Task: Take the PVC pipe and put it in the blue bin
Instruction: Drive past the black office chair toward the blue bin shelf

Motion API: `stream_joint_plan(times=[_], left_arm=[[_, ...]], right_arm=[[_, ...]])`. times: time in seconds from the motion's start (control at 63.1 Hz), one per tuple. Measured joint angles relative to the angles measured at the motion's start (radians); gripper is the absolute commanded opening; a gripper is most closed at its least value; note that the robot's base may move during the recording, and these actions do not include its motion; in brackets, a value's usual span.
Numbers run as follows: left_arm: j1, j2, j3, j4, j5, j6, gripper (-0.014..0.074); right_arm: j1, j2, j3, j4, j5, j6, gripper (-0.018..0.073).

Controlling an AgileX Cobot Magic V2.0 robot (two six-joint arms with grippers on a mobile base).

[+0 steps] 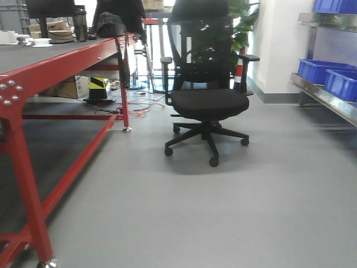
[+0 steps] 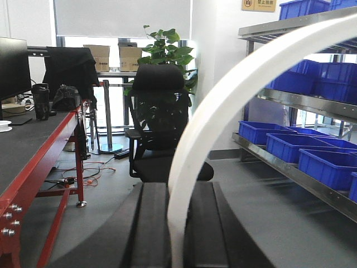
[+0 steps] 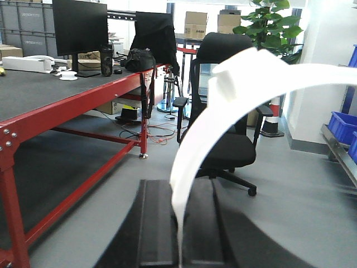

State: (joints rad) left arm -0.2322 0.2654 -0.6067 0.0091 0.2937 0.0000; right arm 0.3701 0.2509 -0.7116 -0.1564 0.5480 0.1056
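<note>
White pipe (image 2: 215,103) stands up from between the two black fingers (image 2: 152,223) of the left gripper (image 2: 177,223), which is closed on it. It bends in an arc to the upper right, in front of the chair (image 2: 159,111). The right gripper (image 3: 178,223) is also clamped on the pipe, which curves up and to the right, with a thicker joint near the top. Blue bins (image 2: 329,164) sit on the metal shelf (image 2: 279,166) at the right, well apart from the pipe. A red table (image 1: 56,61) is at the left
</note>
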Motion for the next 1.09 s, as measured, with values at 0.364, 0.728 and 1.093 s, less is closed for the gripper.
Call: stream_joint_plan(times=[0.364, 0.728, 1.093], left_arm=[[0.000, 0.000, 0.000, 0.000, 0.000, 0.000, -0.0111], [0.000, 0.000, 0.000, 0.000, 0.000, 0.000, -0.0111], [0.000, 0.000, 0.000, 0.000, 0.000, 0.000, -0.0111]], right_arm=[[0.000, 0.000, 0.000, 0.000, 0.000, 0.000, -0.0154], [0.000, 0.000, 0.000, 0.000, 0.000, 0.000, -0.0154], [0.000, 0.000, 0.000, 0.000, 0.000, 0.000, -0.0154]])
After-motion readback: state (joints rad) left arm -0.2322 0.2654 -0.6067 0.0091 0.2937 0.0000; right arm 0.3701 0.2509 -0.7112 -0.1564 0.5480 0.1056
